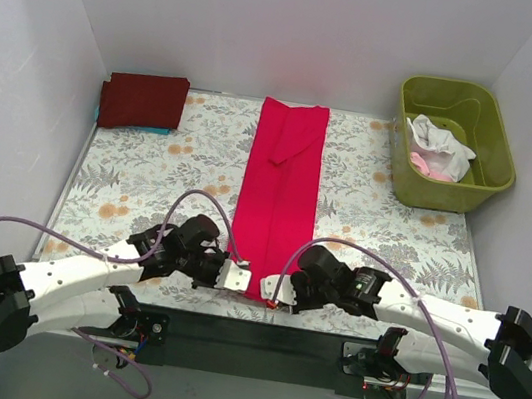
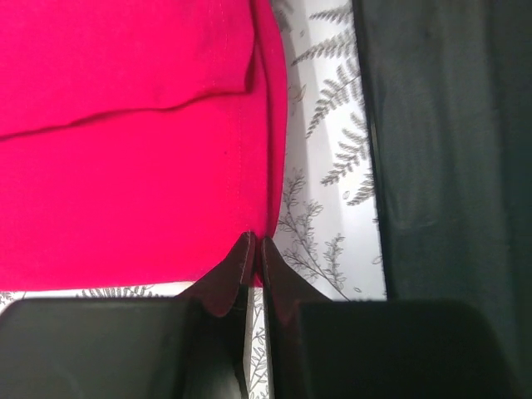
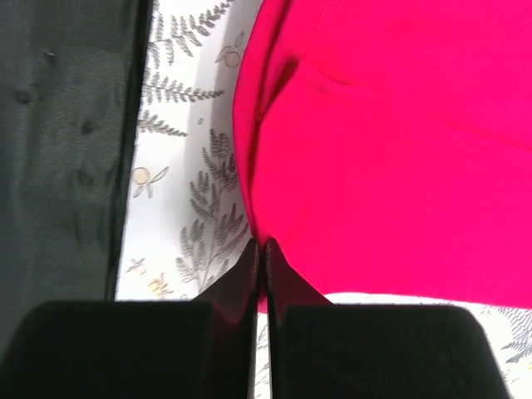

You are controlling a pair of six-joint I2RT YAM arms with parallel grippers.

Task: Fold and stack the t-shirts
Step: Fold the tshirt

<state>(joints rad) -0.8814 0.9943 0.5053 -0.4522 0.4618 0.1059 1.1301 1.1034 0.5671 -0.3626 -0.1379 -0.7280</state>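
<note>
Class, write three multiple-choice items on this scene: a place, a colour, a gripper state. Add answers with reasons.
1. Where does the folded maroon shirt lie? A near right; B far left; C centre.
2. What colour is the tub? A green; B blue; C white.
3. The left gripper and right gripper are: A wide open; B holding the tub; C shut on the red shirt.
Answers: 1 B, it sits far left in the top view. 2 A, its walls are olive green. 3 C, each wrist view shows jaws closed on red cloth.
</note>
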